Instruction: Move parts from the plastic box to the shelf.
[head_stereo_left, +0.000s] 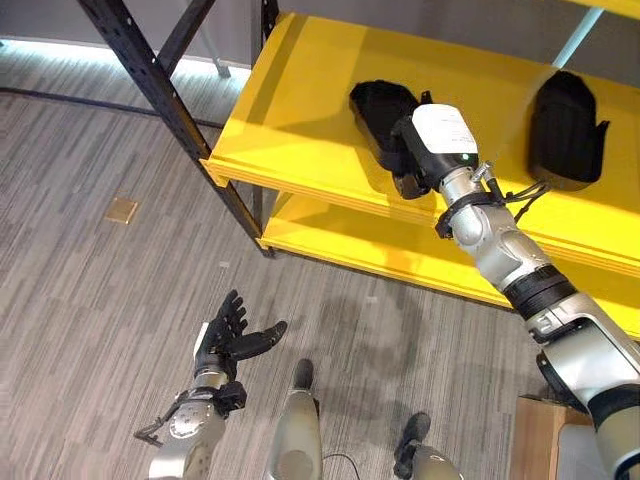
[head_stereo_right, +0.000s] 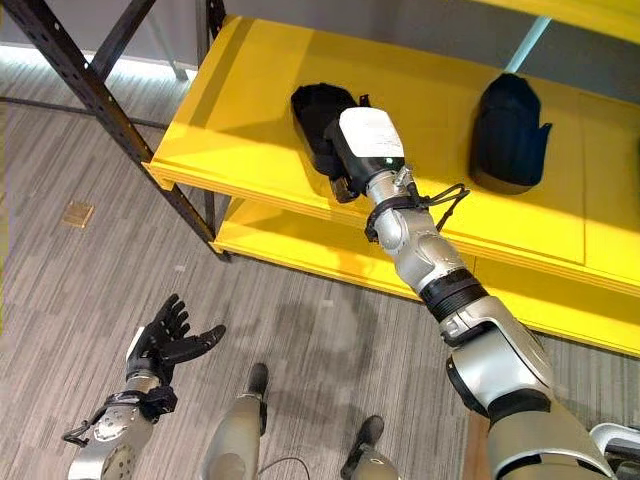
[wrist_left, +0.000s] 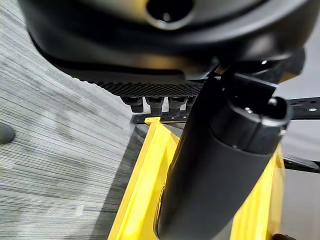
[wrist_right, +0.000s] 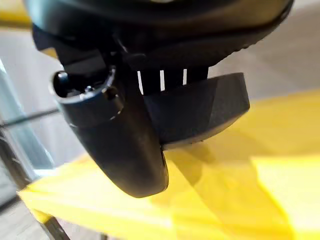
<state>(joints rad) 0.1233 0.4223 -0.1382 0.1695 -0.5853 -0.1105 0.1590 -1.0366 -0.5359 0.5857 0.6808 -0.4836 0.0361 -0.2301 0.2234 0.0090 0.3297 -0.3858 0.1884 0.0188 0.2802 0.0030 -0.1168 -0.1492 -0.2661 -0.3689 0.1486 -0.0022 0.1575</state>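
reaching up to the yellow shelf (head_stereo_left: 300, 110), the right hand (head_stereo_left: 412, 158) holds a black part (head_stereo_left: 378, 112) above the upper board, near its front edge. in the right wrist view the thumb (wrist_right: 125, 145) and the fingers (wrist_right: 165, 80) are curled around the part (wrist_right: 200, 110), which is just above the yellow board and is clear of it. a second black part (head_stereo_left: 565, 130) stands on the same board, well apart, further to the robot's right. a lower yellow board (head_stereo_left: 340, 240) is under the first one, and a black metal post (head_stereo_left: 165, 100) holds the shelf at its left corner. the left hand (head_stereo_left: 232, 335) hangs low over the grey floor (head_stereo_left: 90, 300), away from the shelf, with its fingers straight and spread and nothing in it. a small brown square (head_stereo_left: 122, 209) lies on the floor, left of the post.
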